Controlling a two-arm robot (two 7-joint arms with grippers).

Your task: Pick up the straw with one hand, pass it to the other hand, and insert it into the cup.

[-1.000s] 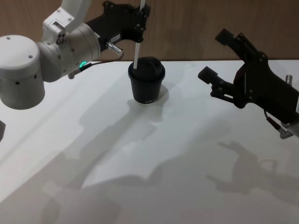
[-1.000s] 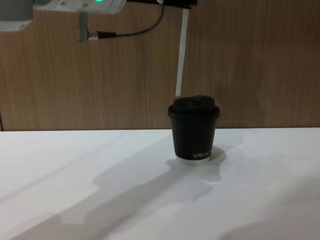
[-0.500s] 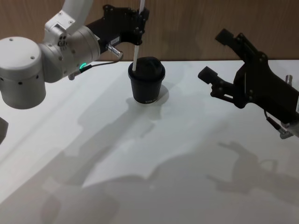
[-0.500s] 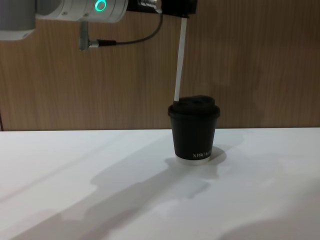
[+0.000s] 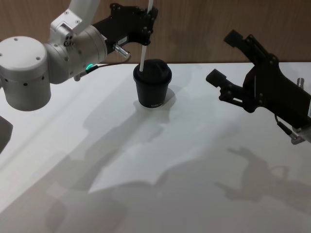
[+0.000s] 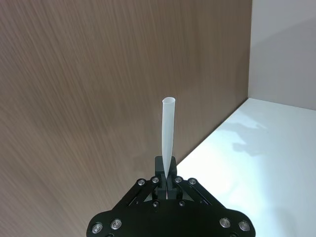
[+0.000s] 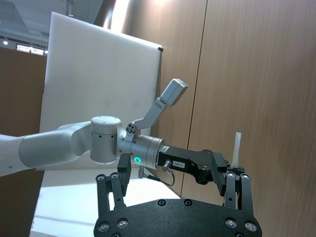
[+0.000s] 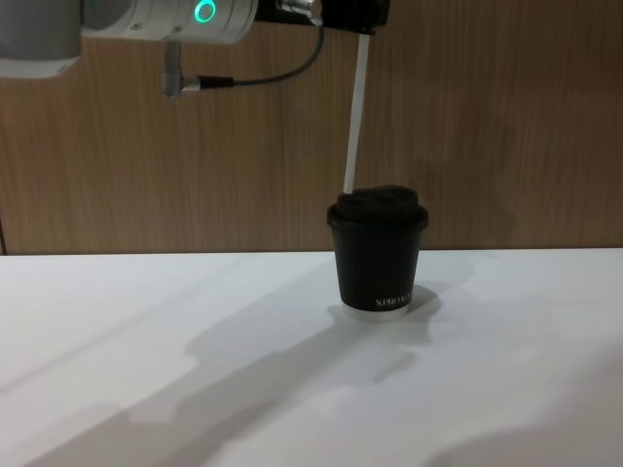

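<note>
One straw (image 8: 355, 117) tip at cup (image 8: 378, 255) lid.

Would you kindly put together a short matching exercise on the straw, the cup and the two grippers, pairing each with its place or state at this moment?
Things:
1. straw
2. cup
3. left gripper
4. right gripper

Places or states:
A. stands on the white table, lid on
B. open, held off to the side above the table
C. shut on the straw's upper part, above the cup
D. near upright, lower end at the cup's lid

Pairs: 1-D, 2-A, 3-C, 4-B
</note>
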